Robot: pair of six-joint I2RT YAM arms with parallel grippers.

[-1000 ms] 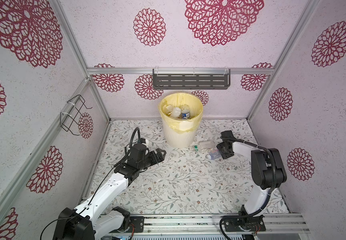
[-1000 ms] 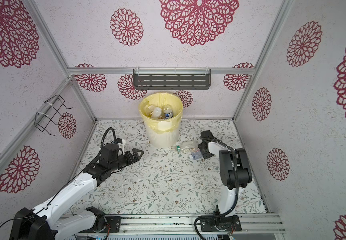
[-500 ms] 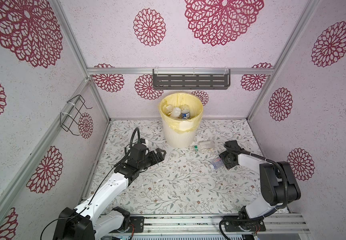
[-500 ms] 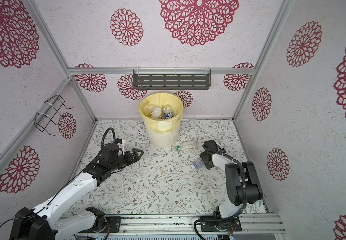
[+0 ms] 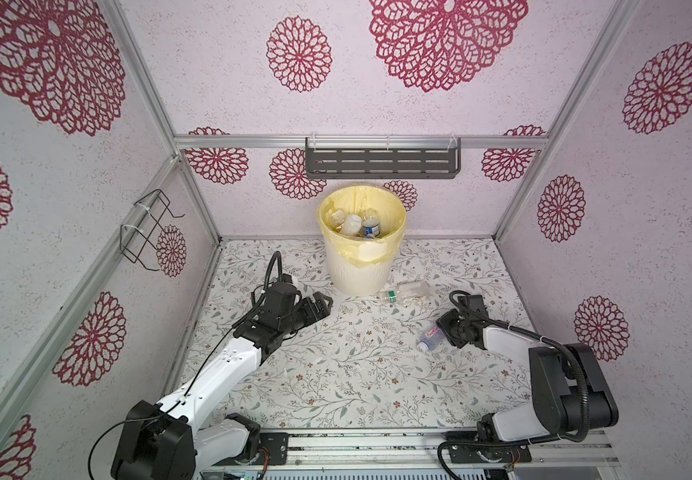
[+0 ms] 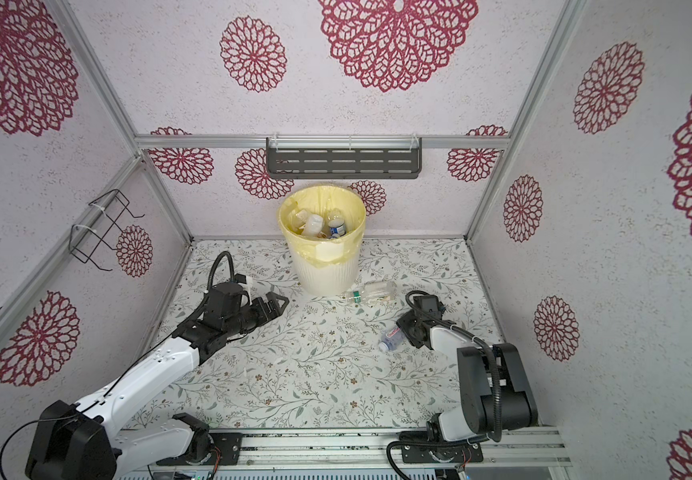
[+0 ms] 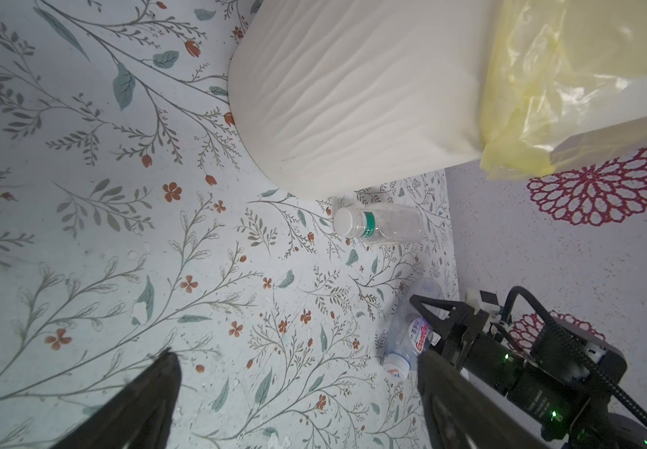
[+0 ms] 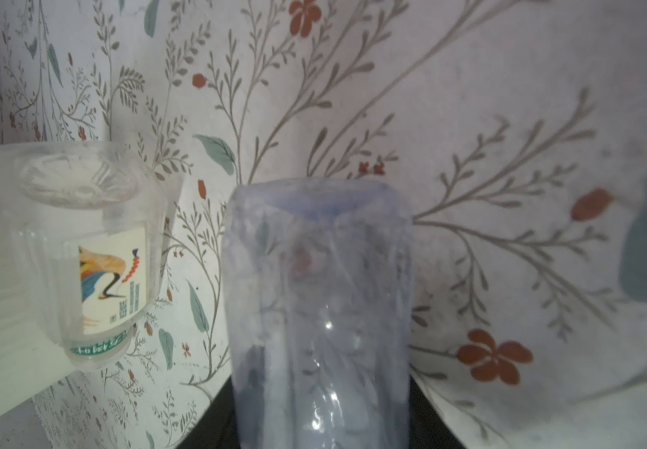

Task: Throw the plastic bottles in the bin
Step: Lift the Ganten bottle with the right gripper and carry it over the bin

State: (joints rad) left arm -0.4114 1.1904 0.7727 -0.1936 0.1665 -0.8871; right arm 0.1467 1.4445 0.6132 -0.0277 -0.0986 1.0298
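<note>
Well, standing at the front rail and calling the back wall twelve o'clock, I see the right gripper [image 5: 447,329] at about three o'clock on the flowered table [image 5: 336,374], low over the surface. Its jaws are clamped on a blue-tinted bottle [image 5: 429,337] with a red-lettered label. The right wrist view shows that bottle squeezed in at the sides between the two dark fingers [image 8: 215,427], with its base pointing away from the camera. The white cap end pokes out of the grip toward seven o'clock. Whether the cap rests on the table, I cannot tell.

The bin [image 5: 356,274] stands at twelve o'clock, close to the back wall, with its yellow bag [image 5: 371,255] folded over the rim. Several bottles [image 5: 352,224] lie inside it, one with a dark blue label.

A green-banded bottle [image 5: 406,291], clear with a white cap, lies on its side at the bin's five o'clock. It is just beside the bin's base, with the cap toward nine o'clock. It is apart from the right gripper, at roughly eleven o'clock from it.

The left gripper [image 5: 320,306] hangs at about ten o'clock on the table and at the bin's seven o'clock. Its jaws are spread wide with nothing between them, pointing toward three o'clock. Its wrist view takes in the bin's ribbed wall and both bottles on the table.
</note>
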